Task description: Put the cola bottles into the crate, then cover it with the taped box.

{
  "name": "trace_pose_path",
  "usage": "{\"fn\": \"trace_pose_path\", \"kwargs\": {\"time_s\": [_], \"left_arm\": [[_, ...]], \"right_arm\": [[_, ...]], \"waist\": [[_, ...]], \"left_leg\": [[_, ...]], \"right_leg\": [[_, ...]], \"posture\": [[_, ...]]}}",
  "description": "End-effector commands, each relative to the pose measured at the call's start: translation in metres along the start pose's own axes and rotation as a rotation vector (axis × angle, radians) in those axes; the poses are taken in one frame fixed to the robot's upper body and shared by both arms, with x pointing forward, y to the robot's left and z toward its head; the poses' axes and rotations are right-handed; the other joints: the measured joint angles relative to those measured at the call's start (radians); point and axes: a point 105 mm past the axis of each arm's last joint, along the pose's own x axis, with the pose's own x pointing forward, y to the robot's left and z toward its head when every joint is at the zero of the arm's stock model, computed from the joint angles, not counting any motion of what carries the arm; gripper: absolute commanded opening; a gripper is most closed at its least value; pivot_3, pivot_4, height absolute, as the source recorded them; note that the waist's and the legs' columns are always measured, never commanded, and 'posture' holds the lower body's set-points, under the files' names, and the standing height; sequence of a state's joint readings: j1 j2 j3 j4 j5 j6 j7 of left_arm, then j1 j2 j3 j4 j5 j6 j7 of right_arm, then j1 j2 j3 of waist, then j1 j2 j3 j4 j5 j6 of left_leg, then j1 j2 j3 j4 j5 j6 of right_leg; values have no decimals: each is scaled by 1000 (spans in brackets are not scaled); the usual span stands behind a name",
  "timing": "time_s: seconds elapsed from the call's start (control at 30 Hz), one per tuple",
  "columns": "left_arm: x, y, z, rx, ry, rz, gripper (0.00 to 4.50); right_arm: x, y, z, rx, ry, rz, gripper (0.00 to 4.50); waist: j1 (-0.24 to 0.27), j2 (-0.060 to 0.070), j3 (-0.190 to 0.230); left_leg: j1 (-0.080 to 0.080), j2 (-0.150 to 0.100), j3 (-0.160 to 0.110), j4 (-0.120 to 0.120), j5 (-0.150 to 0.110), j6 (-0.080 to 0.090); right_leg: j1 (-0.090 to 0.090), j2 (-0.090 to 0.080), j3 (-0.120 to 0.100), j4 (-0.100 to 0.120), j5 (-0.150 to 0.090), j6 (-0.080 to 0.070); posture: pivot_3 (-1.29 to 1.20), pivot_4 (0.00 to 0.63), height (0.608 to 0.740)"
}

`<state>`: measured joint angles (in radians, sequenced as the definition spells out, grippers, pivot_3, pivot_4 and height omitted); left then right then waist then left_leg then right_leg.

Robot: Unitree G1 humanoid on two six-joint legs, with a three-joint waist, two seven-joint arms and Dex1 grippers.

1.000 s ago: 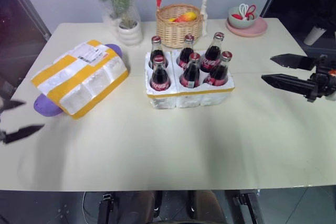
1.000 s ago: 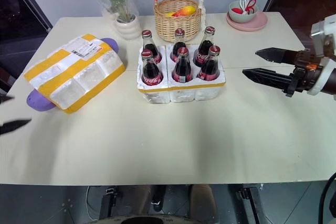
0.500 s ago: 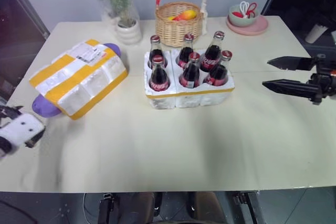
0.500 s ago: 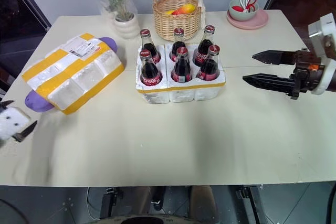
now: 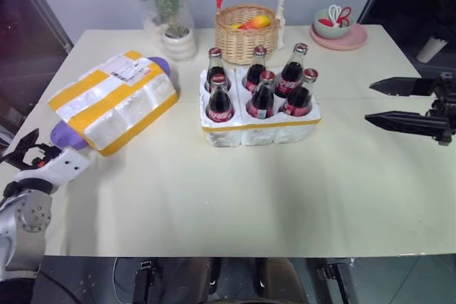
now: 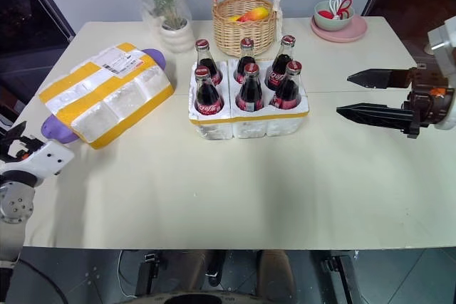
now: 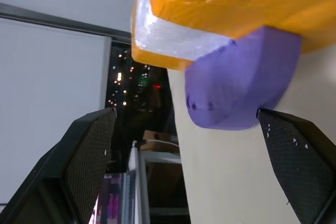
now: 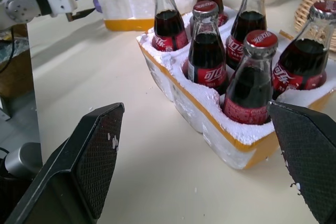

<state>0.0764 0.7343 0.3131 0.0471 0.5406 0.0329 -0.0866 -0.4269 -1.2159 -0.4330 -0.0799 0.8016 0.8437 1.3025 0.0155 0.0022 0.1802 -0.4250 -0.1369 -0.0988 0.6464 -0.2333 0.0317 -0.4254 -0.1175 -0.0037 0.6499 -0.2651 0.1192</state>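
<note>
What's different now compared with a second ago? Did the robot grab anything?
Nothing grabbed. The left gripper swung in from the table's edge toward the purple end of the taped box, fingers open. The right gripper stayed open beside the crate; the cola bottles sit unchanged.

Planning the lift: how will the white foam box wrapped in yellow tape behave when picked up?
The white foam box wrapped in yellow tape is foam, so probably light and stiff. Its glossy tape may be slippery. It rests tilted on a purple piece, so it could rock.

The left gripper (image 6: pixel 13 146) swung in from the table's left edge, turned to point forward, and moved toward the taped box (image 5: pixel 112 102), ending with its spread fingers just short of the box's purple piece (image 7: pixel 239 87).
</note>
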Motion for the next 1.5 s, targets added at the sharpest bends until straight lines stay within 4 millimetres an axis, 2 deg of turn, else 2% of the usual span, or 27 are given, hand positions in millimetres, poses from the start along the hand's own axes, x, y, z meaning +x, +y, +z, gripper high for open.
{"fn": "trace_pose_path", "kwargs": {"time_s": [0.03,0.8,0.9,1.1,1.17,1.23,1.37,1.5], "left_arm": [[8,5,1,29,2,27,4500],[46,-13,8,52,0,7,4500],[48,-13,7,44,-4,2,3667],[52,-7,2,37,9,20,731],[56,2,2,37,12,47,460],[58,9,3,37,8,69,455],[67,63,17,31,-73,175,455],[71,114,53,-1,-230,238,455]], "right_arm": [[-6,5,15,-66,-38,-3,4485],[0,7,23,-83,-70,-31,4485],[0,8,24,-85,-74,-42,4500],[-2,7,24,-82,-75,-62,4500],[-3,7,22,-57,-76,-67,4500],[-4,6,19,-33,-72,-72,4500],[-10,-4,12,-49,-40,-147,4500],[-12,-6,12,-43,-47,-154,4500]], "waist": [[-1,0,0],[-1,0,0],[-2,0,0],[-1,0,0],[1,0,0],[0,-1,0],[-1,-3,0],[0,-3,0]], "left_leg": [[0,0,0,0,0,0],[0,0,0,1,1,1],[0,0,0,1,1,1],[0,0,0,1,1,2],[0,0,0,1,1,2],[0,0,0,1,1,2],[-1,0,0,2,1,2],[-1,-1,0,2,1,1]], "right_leg": [[0,0,0,0,0,0],[0,0,0,1,0,0],[0,0,0,1,0,0],[0,0,0,2,0,0],[0,0,0,2,0,0],[0,0,0,2,0,0],[-1,0,0,2,0,0],[-1,0,0,3,0,0]], "posture": [[0,150,740],[0,150,740],[0,150,740],[0,150,740],[0,150,740],[0,150,740],[0,150,740],[0,150,740]]}}
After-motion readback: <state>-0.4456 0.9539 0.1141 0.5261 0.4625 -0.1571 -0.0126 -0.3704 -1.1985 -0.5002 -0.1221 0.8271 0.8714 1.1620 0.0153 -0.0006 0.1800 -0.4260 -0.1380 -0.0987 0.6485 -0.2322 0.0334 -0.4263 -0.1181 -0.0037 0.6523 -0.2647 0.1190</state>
